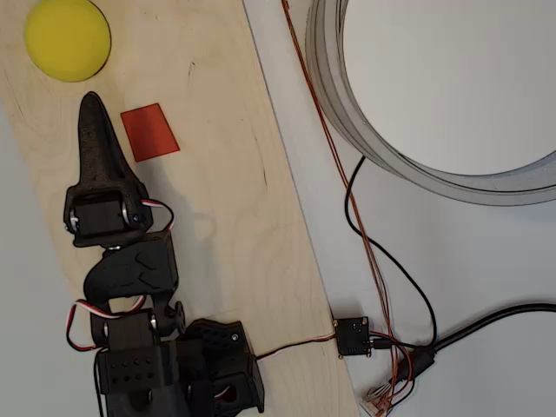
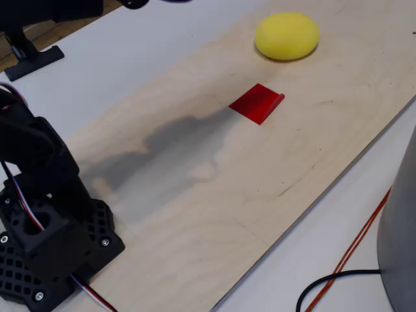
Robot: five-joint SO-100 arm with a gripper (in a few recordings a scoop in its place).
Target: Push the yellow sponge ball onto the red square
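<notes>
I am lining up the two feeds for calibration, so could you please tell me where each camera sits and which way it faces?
Overhead view: above, looking straight down on the wooden board; shows the black arm and its gripper, jaws together, left of the red square.
Fixed view: raised beside the arm's base, looking down along the board to the yellow sponge ball.
Shared: ball, square, board.
</notes>
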